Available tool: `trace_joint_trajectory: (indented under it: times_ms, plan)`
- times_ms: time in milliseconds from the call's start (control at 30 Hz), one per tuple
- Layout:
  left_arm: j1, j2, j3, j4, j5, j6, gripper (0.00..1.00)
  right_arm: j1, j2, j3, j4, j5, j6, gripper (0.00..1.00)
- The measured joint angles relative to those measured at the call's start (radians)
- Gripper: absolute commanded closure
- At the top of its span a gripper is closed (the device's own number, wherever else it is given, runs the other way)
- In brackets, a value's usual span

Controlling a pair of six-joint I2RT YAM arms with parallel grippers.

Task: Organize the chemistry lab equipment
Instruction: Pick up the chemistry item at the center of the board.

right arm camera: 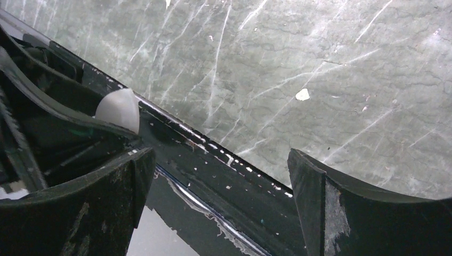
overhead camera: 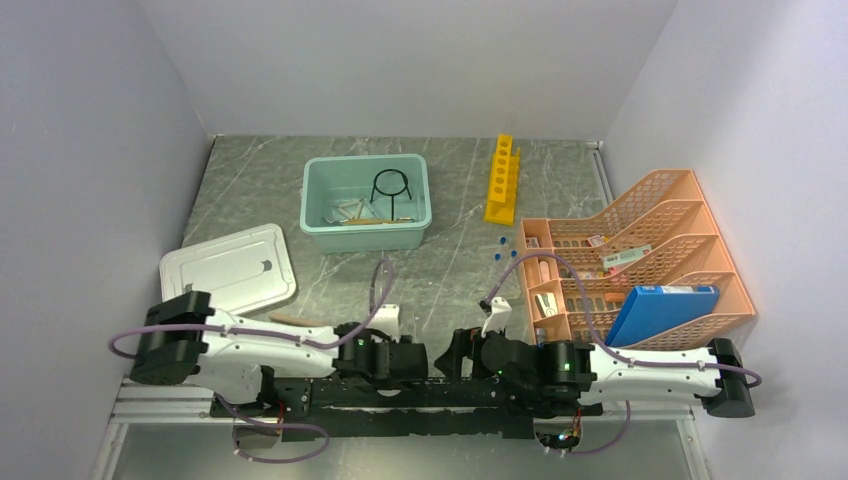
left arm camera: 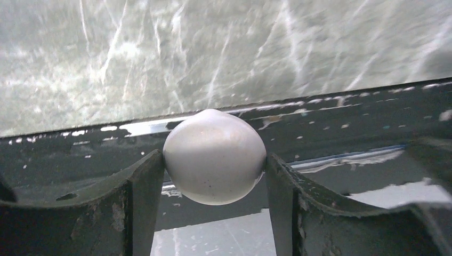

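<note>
No text, brand or number is legible. Labels in the orange mesh plastic desk organiser (overhead camera: 690,203) and on its blue rectangular box (overhead camera: 664,314) are too small.

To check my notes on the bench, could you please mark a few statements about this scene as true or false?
The black ring stand stands inside the teal tub. True.
The lid is on the tub. False: it lies on the table, left of the tub.
The yellow rack sits in the orange organiser. False: it stands on the table.
The right jaws are open and empty. True.
The left jaws hold nothing. False: a white ball sits between them.
</note>
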Motion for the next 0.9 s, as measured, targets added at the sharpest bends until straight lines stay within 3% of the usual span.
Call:
trace_joint_trajectory:
  times_ms: [500,900]
  plan:
    - [0.329,-0.418,-0.173,0.396,0.153,0.294,0.95,0.0,-0.17,-0.064,0.173,-0.098,-0.087,0.03]
    - [0.499,-0.528,-0.319,0.819,0.412,0.368,0.95,0.0,-0.113,-0.043,0.409,-0.126,-0.28,0.1]
